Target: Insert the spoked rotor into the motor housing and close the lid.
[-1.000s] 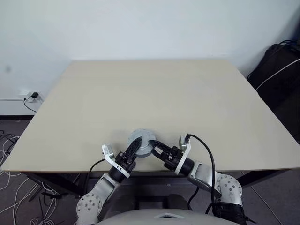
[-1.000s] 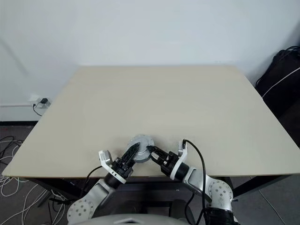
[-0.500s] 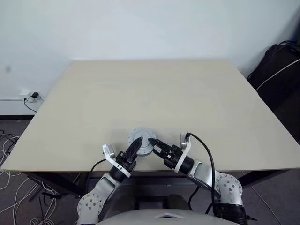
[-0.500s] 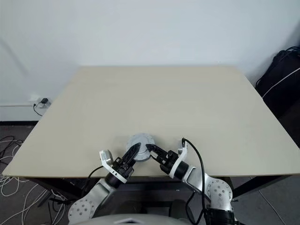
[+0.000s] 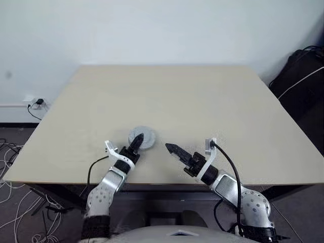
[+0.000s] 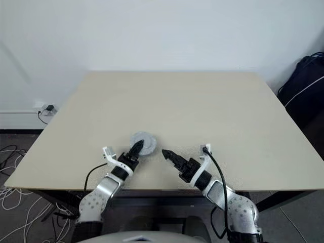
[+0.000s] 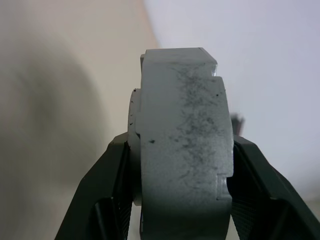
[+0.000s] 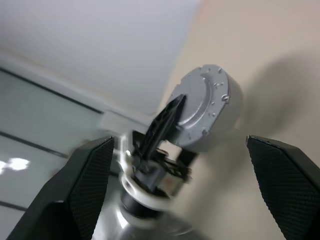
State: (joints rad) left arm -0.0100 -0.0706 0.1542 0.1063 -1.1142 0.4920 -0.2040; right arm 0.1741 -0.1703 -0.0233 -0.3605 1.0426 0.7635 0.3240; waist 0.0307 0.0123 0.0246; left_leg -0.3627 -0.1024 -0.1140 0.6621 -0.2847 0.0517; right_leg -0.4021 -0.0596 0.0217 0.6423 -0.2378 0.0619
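Grey metal, one closed motor housing with its lid on, is clamped across its thickness between the left gripper's fingers, just above the beige table near the front edge, left of centre. The right gripper hangs apart to its right, fingers spread wide, holding nothing. Bare tabletop stretches behind and to both sides.
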